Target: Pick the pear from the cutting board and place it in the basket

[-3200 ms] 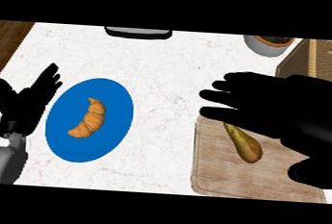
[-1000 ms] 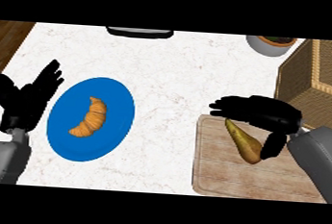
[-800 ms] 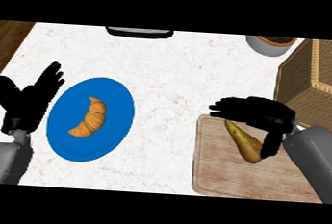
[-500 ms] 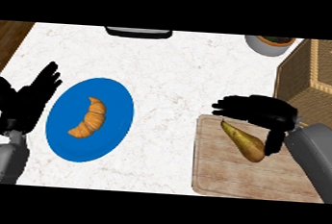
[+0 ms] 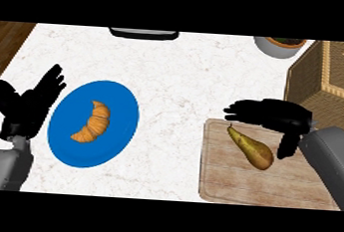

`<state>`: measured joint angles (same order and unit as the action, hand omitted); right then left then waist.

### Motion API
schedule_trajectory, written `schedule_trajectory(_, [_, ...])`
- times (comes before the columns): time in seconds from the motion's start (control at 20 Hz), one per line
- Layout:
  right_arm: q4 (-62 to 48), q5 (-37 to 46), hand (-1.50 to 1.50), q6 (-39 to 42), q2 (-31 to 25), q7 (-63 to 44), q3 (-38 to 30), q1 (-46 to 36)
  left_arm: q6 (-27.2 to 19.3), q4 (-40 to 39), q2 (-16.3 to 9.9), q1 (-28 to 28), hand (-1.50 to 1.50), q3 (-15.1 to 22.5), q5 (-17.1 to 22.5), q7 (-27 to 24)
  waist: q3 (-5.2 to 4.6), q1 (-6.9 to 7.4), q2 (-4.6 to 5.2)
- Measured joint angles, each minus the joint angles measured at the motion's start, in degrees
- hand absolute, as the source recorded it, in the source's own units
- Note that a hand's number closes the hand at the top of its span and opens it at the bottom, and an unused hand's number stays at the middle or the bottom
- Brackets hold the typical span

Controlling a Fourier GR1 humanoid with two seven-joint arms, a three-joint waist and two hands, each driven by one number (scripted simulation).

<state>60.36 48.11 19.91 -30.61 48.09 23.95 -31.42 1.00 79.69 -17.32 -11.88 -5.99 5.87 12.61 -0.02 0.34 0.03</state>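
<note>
- Since 3.2 s ago, right hand (image 5: 278, 117) has pulled back from covering the upper right part of the cutting board (image 5: 229, 186); it now sits at the board's 12 o'clock edge. Over the last second it has barely shifted.
- Pear (image 5: 250, 148) lies on the board's upper half, stem end toward 11 o'clock, fat end toward 5 o'clock. It has turned slightly compared with a second ago, stem now nearer the fingers.
- Right hand arches over the pear's stem end: fingers nearly straight, pointing left, at the pear's 11–12 o'clock, thumb hanging at its 3 o'clock. Cannot tell whether the fingers touch the fruit; the pear rests on the wood, not lifted.
- Basket (image 5: 332, 73), woven, stands at 1 o'clock from the board, just beyond the right hand.
- Left hand (image 5: 28, 104) rests at the view's 9 o'clock edge, fingers spread and straight, pointing up, holding nothing. It sits just beside the blue plate (image 5: 93, 124).
- Croissant (image 5: 92, 123) lies in the middle of the plate, long axis running 12 to 6 o'clock.
- White marbled tabletop (image 5: 177, 78) carries everything.
- At the 12 o'clock edge: a dark, flat object (image 5: 143, 34), partly cut off, and toward 1 o'clock a grey pot (image 5: 281, 46) with dark contents.
</note>
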Motion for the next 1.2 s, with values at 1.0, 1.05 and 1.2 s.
schedule_trajectory(1.0, [-2.96,14.05,1.50,-9.57,4.81,3.71,0.35,3.46,1.57,-0.54,1.44,-0.27,0.00,-2.04,-1.80,-0.48,-0.26,-0.08,-0.22])
schedule_trajectory(1.05, [-3.32,15.02,1.50,-10.56,5.40,3.76,0.46,3.67,1.30,-1.53,1.90,-0.43,0.00,-2.01,-2.14,-1.26,-0.36,-0.09,-0.31])
schedule_trajectory(1.2, [-2.37,16.77,1.50,-10.44,5.99,4.07,-0.05,4.16,1.52,0.01,1.64,-0.46,0.00,-2.43,-1.94,0.39,-0.36,-0.12,-0.37])
